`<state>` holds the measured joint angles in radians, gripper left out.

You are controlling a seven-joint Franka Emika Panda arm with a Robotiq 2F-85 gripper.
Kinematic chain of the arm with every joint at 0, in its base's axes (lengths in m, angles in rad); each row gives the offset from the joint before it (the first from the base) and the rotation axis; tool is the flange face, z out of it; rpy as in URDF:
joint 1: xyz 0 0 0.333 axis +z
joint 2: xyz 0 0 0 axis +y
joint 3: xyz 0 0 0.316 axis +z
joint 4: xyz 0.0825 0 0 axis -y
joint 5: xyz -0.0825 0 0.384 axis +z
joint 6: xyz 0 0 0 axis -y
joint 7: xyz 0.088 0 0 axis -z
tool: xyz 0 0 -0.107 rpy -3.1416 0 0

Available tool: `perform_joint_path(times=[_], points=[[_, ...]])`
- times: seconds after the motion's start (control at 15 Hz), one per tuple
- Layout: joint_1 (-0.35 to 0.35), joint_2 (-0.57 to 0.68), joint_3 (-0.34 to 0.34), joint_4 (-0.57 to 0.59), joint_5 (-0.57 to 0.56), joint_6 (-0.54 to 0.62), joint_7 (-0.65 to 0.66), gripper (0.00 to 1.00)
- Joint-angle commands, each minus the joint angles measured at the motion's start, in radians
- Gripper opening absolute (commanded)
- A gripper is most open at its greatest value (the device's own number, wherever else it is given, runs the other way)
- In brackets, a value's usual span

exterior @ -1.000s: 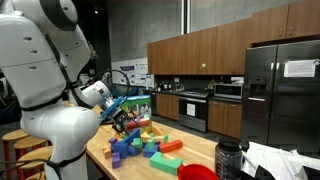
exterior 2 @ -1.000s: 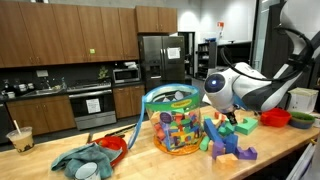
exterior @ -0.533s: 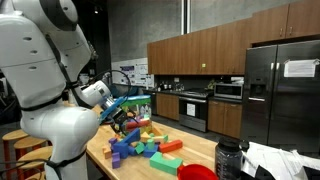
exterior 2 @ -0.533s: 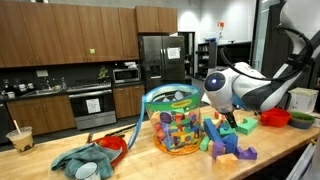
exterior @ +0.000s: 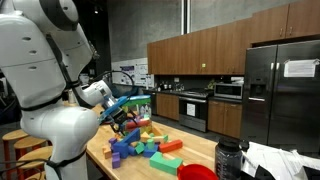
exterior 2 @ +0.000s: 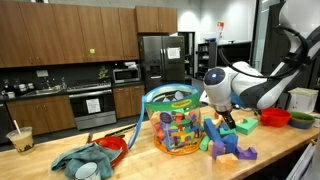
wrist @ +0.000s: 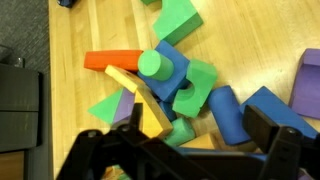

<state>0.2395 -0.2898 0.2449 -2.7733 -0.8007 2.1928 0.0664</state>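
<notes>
Ahead of the gripper (wrist: 198,128) and off to its left, an orange block (wrist: 112,61) lies flat on the wooden table (wrist: 60,40). A yellow plank (wrist: 140,100) leans tilted just inside the left finger (a purple block (wrist: 124,102) touches it). Straight ahead, a green cylinder (wrist: 153,65) stands on a blue block (wrist: 178,68). A blue cylinder (wrist: 226,112) sits between the jaws, nearer the right finger. The jaws are spread wide above the pile, gripping nothing.

You have one green cylinder (wrist: 153,65); beside it lie one orange block (wrist: 112,60), one yellow plank (wrist: 137,92), three blue blocks (wrist: 228,112) and two purple blocks (wrist: 308,80).
</notes>
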Motion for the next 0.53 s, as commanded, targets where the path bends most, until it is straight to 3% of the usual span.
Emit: perform_joint_path(times=[0.0,0.47], points=[[0.007,-0.009,-0.02,0.001,0.036,-0.004,-0.11,1.0],[0.006,-0.009,-0.023,0.001,0.031,-0.007,-0.217,1.0]])
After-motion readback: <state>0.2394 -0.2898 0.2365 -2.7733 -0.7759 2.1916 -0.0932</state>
